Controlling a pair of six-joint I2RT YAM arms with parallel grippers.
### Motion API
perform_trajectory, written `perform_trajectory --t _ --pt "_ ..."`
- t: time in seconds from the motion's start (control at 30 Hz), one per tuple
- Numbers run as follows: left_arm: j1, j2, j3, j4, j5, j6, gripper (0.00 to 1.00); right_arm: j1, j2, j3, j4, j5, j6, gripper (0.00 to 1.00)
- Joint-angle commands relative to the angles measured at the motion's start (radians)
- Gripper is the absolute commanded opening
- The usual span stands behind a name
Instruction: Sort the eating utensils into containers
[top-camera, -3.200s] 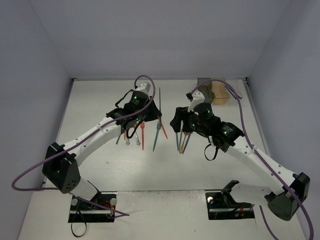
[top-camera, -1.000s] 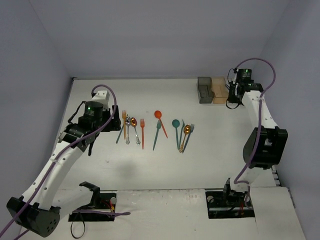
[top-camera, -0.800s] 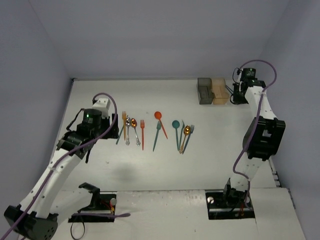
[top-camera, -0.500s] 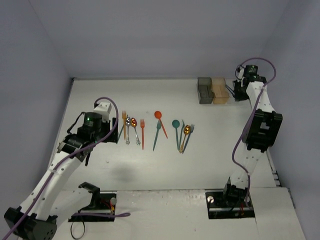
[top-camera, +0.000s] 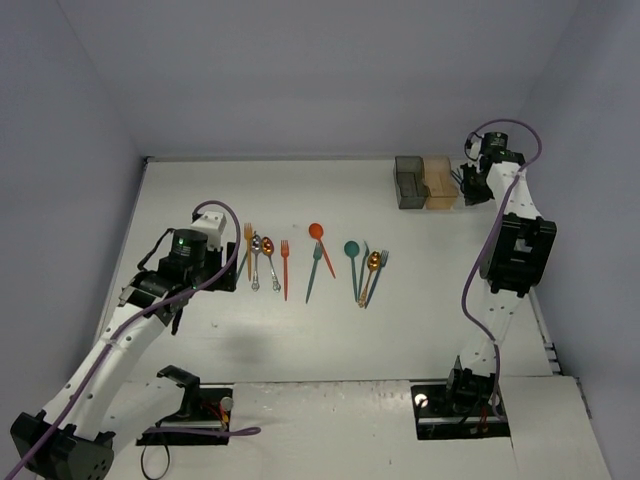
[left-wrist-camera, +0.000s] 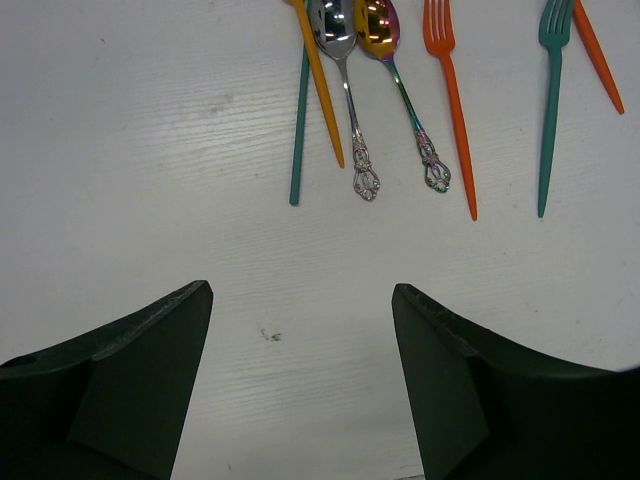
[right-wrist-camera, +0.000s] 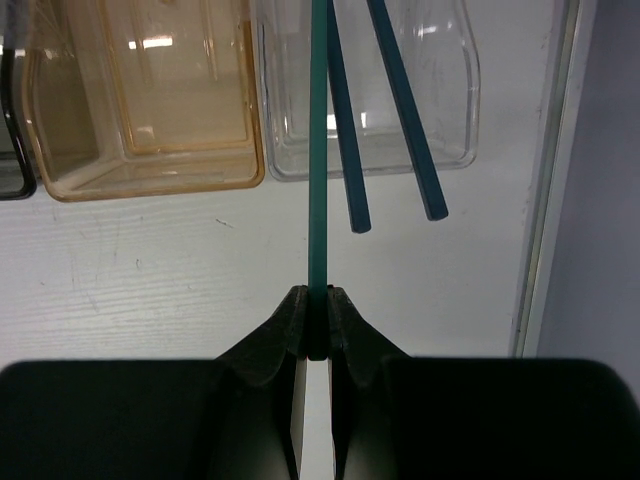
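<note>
A white surface (top-camera: 330, 330) boxed in by pale lavender walls: we find three bins side by side at its far right corner. The dark grey bin (top-camera: 409, 182) is leftmost and the orange-tan bin (top-camera: 438, 183) sits next to it. The clear bin (right-wrist-camera: 450, 150) is nearest the right edge, where the overhead view hides it behind the right arm.

The right claw (right-wrist-camera: 318, 300) hangs just beside that corner, pressed together on a teal chopstick (right-wrist-camera: 318, 180). The stick runs straight out from the fingertips and over the clear bin's rim, close to the wall next to the orange-tan bin; we cannot tell where its far end lies. Two blue-grey chopsticks (right-wrist-camera: 345, 120) slant across the clear bin, their ends jutting past its rim.

Across the middle of the surface the other utensils lie in a loose row, handles toward the near edge. The left claw (left-wrist-camera: 300, 295) hovers spread wide, with only bare surface between its fingers, on the left-edge side of the row and just short of the nearest handles. There a yellow-orange fork (left-wrist-camera: 320, 100) crosses a teal stick (left-wrist-camera: 299, 130), followed by a silver spoon (left-wrist-camera: 340, 60), a gold spoon (left-wrist-camera: 390, 50), an orange fork (left-wrist-camera: 450, 100) and a teal fork (left-wrist-camera: 547, 100). Farther toward the right edge lie an orange spoon (top-camera: 316, 230) and a teal spoon (top-camera: 351, 247).
</note>
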Motion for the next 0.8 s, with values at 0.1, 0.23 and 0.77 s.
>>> perform_trajectory --t 0.1,0.23,0.77 --pt "0.007 0.005 0.010 0.038 0.009 -0.002 0.70 0.011 0.015 0.105 -0.005 0.038 -0.012 0.10" --pt "0.006 0.002 0.007 0.036 0.014 -0.013 0.70 0.013 0.030 0.132 -0.005 0.052 -0.006 0.16" --pt "0.024 0.086 0.002 0.039 0.004 -0.014 0.70 0.079 -0.165 0.121 -0.001 0.058 0.089 0.43"
